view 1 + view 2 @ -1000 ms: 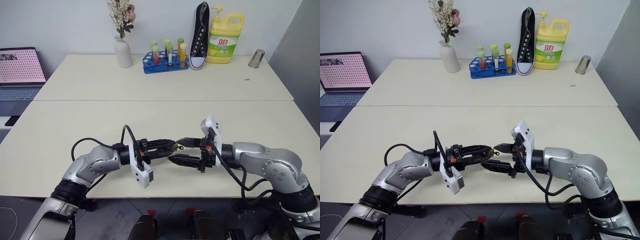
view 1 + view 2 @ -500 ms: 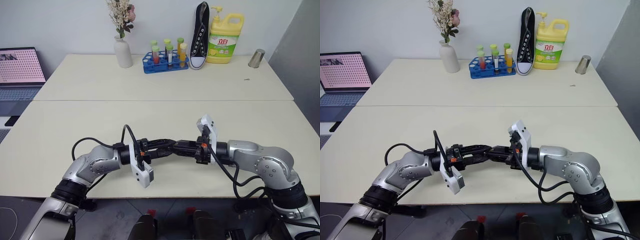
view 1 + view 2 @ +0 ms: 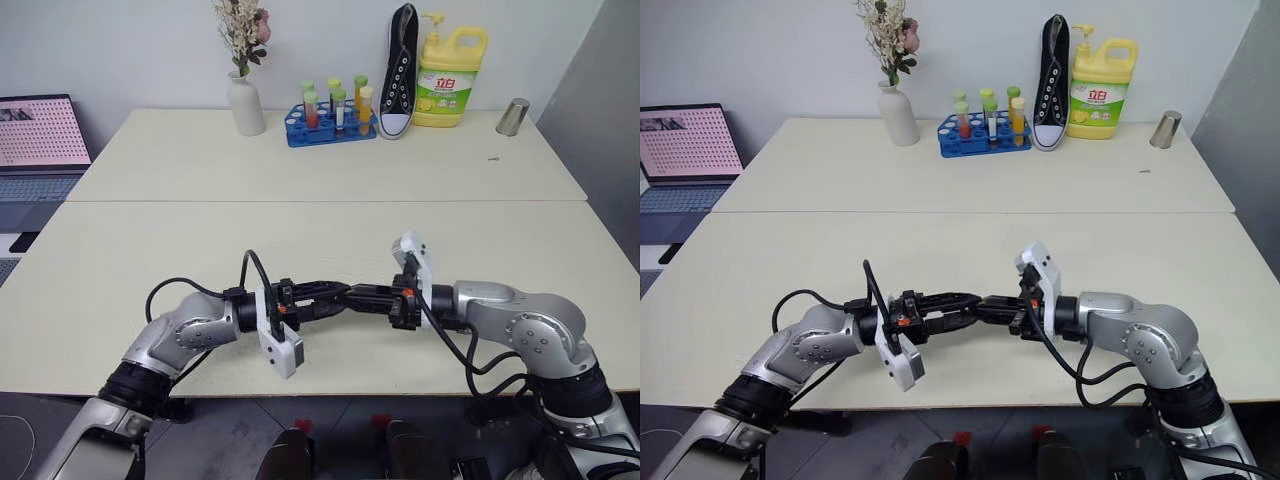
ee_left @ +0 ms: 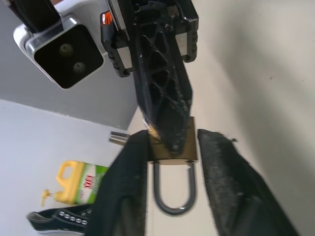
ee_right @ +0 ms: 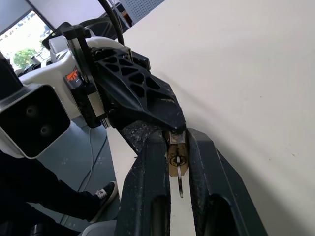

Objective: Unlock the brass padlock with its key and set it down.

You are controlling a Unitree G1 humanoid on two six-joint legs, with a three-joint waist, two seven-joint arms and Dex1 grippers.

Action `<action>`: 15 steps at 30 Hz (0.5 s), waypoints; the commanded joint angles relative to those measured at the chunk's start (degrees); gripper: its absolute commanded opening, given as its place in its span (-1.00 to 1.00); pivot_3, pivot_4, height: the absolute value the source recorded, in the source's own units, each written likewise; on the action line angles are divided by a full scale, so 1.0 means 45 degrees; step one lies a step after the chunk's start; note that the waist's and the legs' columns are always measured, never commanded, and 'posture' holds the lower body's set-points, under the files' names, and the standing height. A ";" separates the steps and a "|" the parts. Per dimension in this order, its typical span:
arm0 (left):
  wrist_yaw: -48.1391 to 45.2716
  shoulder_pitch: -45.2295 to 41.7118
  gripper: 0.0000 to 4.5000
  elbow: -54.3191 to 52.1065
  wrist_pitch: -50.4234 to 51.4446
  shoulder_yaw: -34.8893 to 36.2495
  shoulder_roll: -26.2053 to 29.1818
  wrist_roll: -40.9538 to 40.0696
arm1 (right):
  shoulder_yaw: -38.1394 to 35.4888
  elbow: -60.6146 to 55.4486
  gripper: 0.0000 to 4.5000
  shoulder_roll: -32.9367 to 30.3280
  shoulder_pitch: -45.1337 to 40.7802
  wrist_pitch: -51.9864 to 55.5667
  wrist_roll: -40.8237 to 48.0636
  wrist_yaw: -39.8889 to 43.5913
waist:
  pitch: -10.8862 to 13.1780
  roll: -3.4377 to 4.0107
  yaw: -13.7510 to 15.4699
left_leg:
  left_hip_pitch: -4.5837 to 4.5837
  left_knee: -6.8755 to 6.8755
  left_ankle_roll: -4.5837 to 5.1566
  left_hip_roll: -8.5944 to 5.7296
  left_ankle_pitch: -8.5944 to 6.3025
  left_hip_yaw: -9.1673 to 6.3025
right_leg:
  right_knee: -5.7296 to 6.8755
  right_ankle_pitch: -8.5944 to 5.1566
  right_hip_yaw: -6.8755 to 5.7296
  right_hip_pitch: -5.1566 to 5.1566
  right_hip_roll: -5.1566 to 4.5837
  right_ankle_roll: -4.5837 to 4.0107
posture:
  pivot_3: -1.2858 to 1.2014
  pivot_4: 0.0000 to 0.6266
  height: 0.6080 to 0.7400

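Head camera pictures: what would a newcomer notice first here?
The two end effectors, left and right, meet tip to tip above the near table, pinching a tiny brass padlock between them. At the far edge stand a sneaker and a yellow detergent bottle.

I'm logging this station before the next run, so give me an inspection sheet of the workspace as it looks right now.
Surface: two cream tables pushed together, seam between them.
Job's things: brass padlock held above the near table, shackle closed, key in its keyhole.
Clutter: vase, test tube rack, black sneaker, yellow detergent bottle, metal cup, all along the far edge.
Grippers: left claw and right claw meet tip to tip, both on the padlock; right claw is clamped on it.
Cables: black cable loops at each wrist.
Surroundings: laptop on the left, white wall behind.
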 commanded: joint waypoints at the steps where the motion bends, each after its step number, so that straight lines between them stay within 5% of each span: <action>1: -0.0532 0.0174 0.29 -0.0774 0.0345 -0.0027 0.0313 -0.1302 | -0.0291 -0.0302 -0.94 0.0048 -0.0242 -0.0124 0.0002 0.0285 | 0.0000 0.0000 0.0009 | 0.0000 0.0000 0.0000 -0.0001 0.0000 -0.0001 | 0.0000 0.0000 -0.0001 0.0000 0.0000 0.0000 | 0.03 -0.52 1.00; 6: -0.1096 0.1245 0.99 -0.1941 0.0627 0.0277 0.0992 -0.2581 | -0.0227 -0.0234 -0.94 -0.0094 -0.0193 -0.0366 -0.0394 0.0456 | 0.0001 0.0003 -0.0026 | 0.0001 -0.0002 0.0000 0.0002 0.0000 0.0004 | -0.0002 0.0000 0.0005 -0.0002 0.0000 0.0000 | 0.03 -0.52 1.00; 12: -0.1758 0.2302 1.00 -0.3041 0.3500 0.1189 0.1570 -0.5213 | -0.0207 -0.0040 -0.94 -0.0442 -0.0142 -0.1006 -0.1318 0.1008 | 0.0002 0.0005 0.0008 | 0.0000 -0.0001 0.0001 0.0004 0.0000 0.0001 | 0.0001 0.0000 0.0000 -0.0004 0.0001 0.0000 | 0.03 -0.52 1.00; 15: -0.2464 0.2078 0.73 -0.3187 0.5059 0.1404 0.1599 -0.6283 | -0.0138 -0.0126 -0.94 -0.0737 -0.0100 -0.1289 -0.1719 0.1446 | 0.0002 0.0004 0.0017 | 0.0001 0.0002 0.0001 0.0000 -0.0001 0.0001 | -0.0003 -0.0001 -0.0001 0.0004 0.0001 0.0002 | 0.03 -0.52 1.00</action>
